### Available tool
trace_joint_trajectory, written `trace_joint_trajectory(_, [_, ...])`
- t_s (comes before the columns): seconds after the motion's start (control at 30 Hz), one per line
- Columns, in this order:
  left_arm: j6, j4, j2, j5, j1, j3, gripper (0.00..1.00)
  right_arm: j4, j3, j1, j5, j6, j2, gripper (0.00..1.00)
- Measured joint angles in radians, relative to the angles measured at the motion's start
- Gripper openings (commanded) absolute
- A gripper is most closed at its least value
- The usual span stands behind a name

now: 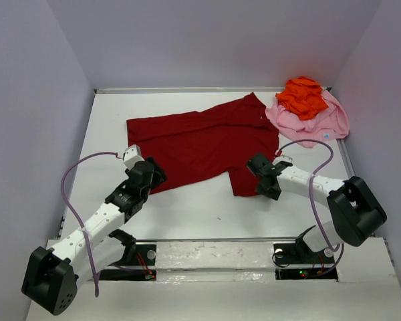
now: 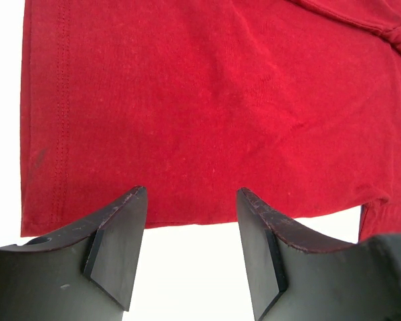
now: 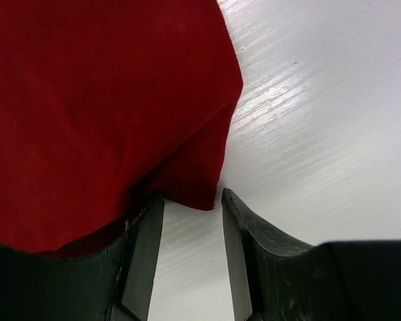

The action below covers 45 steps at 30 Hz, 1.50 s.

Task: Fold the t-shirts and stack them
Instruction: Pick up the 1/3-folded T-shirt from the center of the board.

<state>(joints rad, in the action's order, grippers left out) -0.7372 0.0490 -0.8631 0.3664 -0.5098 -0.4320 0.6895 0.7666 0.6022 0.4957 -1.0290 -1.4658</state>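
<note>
Top external view, largest first: white tabletop [image 1: 207,214], bearing all 3 shirts. Spread mostly flat over it, the dark red t-shirt [image 1: 200,144], taken below as the landmark. Just off that shirt's far right corner, by its collar, the light pink t-shirt [image 1: 321,124] in a loose heap. Crumpled on top of the pink heap, and so a little farther from the red cloth, the bright orange t-shirt [image 1: 304,97].

At the red shirt's near left corner, the left hand [image 1: 154,175]. Seen from the left wrist as the same hand [image 2: 190,200] with jaws wide apart, tips just over the shirt's near edge, gripping nothing.

At the red shirt's near right corner, the right hand [image 1: 259,175]. Seen from the right wrist [image 3: 190,200] with jaws moderately apart, a point of red cloth sitting right at the gap and not pinched. Cannot tell whether cloth rests on 1 finger or only passes behind it.

Judged soft, light and limp. Likely to sag between 2 holds and to slide easily on the smooth tabletop. Best pinched at the 2 near corners, deep enough to catch both layers past the hem, then lifted evenly to keep wrinkles out.
</note>
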Motion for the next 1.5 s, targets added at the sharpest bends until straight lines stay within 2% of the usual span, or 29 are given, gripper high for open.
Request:
trace_joint_trajectory(0.23, [0.004, 0.001, 0.003, 0.0, 0.0, 0.0, 0.65, -0.119, -0.074, 0.0, -0.037, -0.043, 0.055, 0.44])
trace_joint_trajectory(0.4, [0.004, 0.001, 0.003, 0.0, 0.0, 0.0, 0.65, -0.134, -0.075, 0.0, -0.035, -0.043, 0.052, 0.28])
trace_joint_trajectory(0.5, [0.006, 0.001, 0.003, 0.0, 0.0, 0.0, 0.65, -0.149, -0.078, 0.0, -0.032, -0.039, 0.053, 0.11])
trace_joint_trajectory(0.63, [0.006, 0.002, 0.003, 0.0, 0.0, 0.0, 0.65, -0.174, -0.09, 0.0, -0.033, -0.039, 0.061, 0.0])
trace_joint_trajectory(0.93, [0.002, 0.011, 0.003, 0.0, 0.0, 0.0, 0.65, -0.207, -0.111, -0.001, -0.058, -0.01, 0.089, 0.0])
trace_joint_trajectory(1.13, [-0.051, 0.08, -0.029, 0.029, 0.0, -0.011, 0.66, -0.2, -0.097, 0.002, -0.134, 0.079, 0.185, 0.0])
trace_joint_trajectory(1.37, [-0.144, 0.251, -0.149, 0.165, 0.0, -0.126, 0.69, -0.202, 0.12, 0.001, -0.125, 0.282, 0.222, 0.0])
trace_joint_trajectory(1.5, [-0.192, 0.291, -0.223, 0.194, 0.0, -0.181, 0.69, -0.22, 0.161, 0.001, -0.106, 0.359, 0.223, 0.0])
